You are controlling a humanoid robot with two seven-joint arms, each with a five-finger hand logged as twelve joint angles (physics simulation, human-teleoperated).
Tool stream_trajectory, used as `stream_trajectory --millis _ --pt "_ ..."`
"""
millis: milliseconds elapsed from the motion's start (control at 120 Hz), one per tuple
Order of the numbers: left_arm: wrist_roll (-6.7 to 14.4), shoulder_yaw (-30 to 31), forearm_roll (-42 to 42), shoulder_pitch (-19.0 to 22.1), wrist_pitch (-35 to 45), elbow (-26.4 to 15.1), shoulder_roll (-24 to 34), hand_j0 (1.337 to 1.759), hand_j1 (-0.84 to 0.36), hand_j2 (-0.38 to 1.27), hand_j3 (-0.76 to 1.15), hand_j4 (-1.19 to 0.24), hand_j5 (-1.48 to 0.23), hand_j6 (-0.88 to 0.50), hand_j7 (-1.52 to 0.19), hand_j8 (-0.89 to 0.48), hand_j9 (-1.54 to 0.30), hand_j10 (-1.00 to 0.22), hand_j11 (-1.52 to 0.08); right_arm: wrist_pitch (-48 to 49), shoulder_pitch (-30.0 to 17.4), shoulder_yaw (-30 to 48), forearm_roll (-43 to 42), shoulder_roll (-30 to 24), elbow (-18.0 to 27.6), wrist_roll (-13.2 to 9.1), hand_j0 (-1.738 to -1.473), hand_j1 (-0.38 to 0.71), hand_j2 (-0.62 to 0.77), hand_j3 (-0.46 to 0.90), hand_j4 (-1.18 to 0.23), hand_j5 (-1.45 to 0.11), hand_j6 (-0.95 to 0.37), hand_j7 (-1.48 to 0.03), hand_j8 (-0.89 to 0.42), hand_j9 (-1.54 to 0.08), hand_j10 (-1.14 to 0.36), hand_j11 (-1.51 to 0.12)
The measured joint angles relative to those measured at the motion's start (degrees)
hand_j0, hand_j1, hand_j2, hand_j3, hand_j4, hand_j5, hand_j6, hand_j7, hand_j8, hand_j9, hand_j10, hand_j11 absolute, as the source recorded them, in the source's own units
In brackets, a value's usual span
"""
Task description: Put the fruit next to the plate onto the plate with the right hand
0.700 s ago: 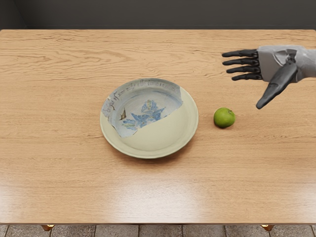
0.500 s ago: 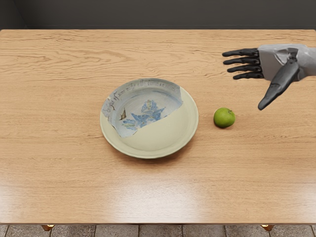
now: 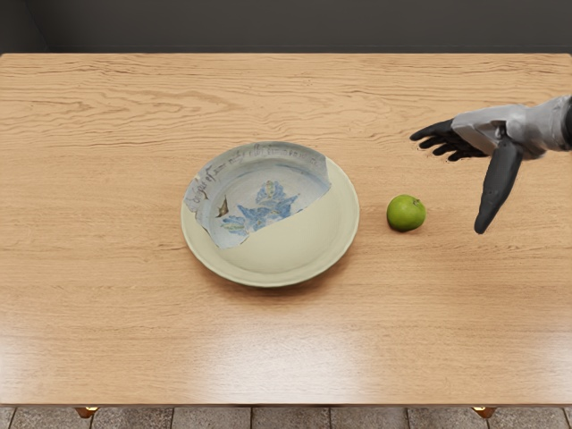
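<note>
A small green fruit (image 3: 406, 213) lies on the wooden table just right of the plate (image 3: 332, 234), a cream dish with a blue flower pattern on its upper left half. My right hand (image 3: 469, 161) comes in from the right edge and hovers above and to the right of the fruit, apart from it. Its fingers (image 3: 435, 137) are spread and point left, while the thumb (image 3: 494, 192) hangs downward. It holds nothing. No left arm shows.
The wooden table (image 3: 134, 313) fills the view, with its front edge near the bottom and a dark wall behind its far edge. Nothing else stands on it.
My right hand has rolled and dropped a little: the fingers now sit lower and foreshortened, and the thumb points more steeply down. The fruit and plate have not moved.
</note>
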Motion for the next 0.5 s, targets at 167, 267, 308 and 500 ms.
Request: stream_trajectory --millis 167,267,308,500 --pt "0.0 0.0 0.01 0.0 0.0 0.0 0.0 1.658 0.08 0.05 0.0 -0.23 -0.3 -0.23 -0.3 -0.23 -0.3 -0.23 -0.3 -15.61 0.02 -4.91 -1.95 4.5 1.71 -1.26 -1.658 -0.3 -0.01 0.0 -0.04 -0.05 -0.05 -0.05 -0.05 -0.05 -0.04 -0.05" --pt "0.0 0.0 0.0 0.0 0.0 -0.01 0.0 1.658 0.08 0.05 0.0 -0.23 -0.3 -0.23 -0.3 -0.23 -0.3 -0.23 -0.3 -23.86 -0.11 -8.29 -2.45 8.15 2.39 -1.45 -1.658 -0.3 -0.01 0.0 -0.04 -0.05 -0.05 -0.05 -0.05 -0.05 -0.04 -0.05" --pt "0.0 0.0 0.01 0.0 0.0 -0.02 0.0 1.658 0.08 0.05 0.0 -0.23 -0.3 -0.23 -0.3 -0.23 -0.3 -0.23 -0.3 -26.73 -0.24 -9.51 -3.09 9.03 2.71 -1.49 -1.658 -0.3 -0.01 0.0 -0.04 -0.05 -0.05 -0.05 -0.04 -0.05 -0.04 -0.05" --pt "0.01 0.0 0.0 0.0 0.0 -0.01 0.0 1.658 0.08 0.05 0.0 -0.23 -0.3 -0.23 -0.3 -0.23 -0.3 -0.23 -0.3 -38.57 -2.57 -13.73 -5.79 13.95 3.62 -1.56 -1.658 -0.3 -0.01 0.0 -0.04 -0.05 -0.04 -0.05 -0.04 -0.05 -0.04 -0.05"
